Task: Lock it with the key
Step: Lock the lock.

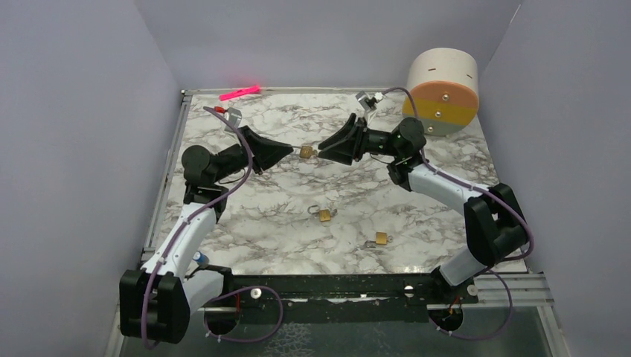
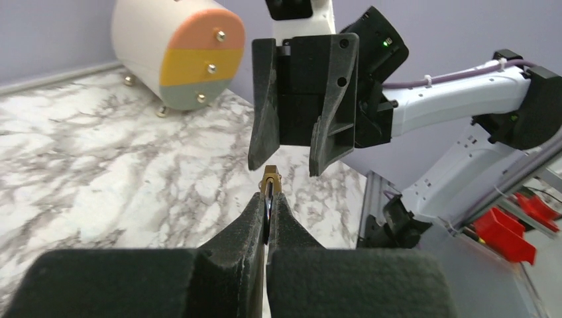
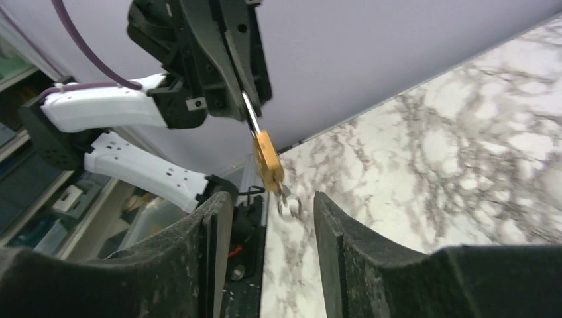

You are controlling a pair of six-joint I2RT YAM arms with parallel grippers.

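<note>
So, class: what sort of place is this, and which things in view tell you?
Probably a robotics lab test cell: left arm and right arm mounted at a marble-patterned table, plain lilac walls closing it in, brass padlocks as props.

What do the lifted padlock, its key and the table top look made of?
Padlock: brass-coloured metal body, dull yellow sheen, with a silvery shackle. Key: silvery metal, likely steel, judging by its bright glint. Table top: white with grey veins like marble, perhaps only a printed film; cannot tell.
</note>
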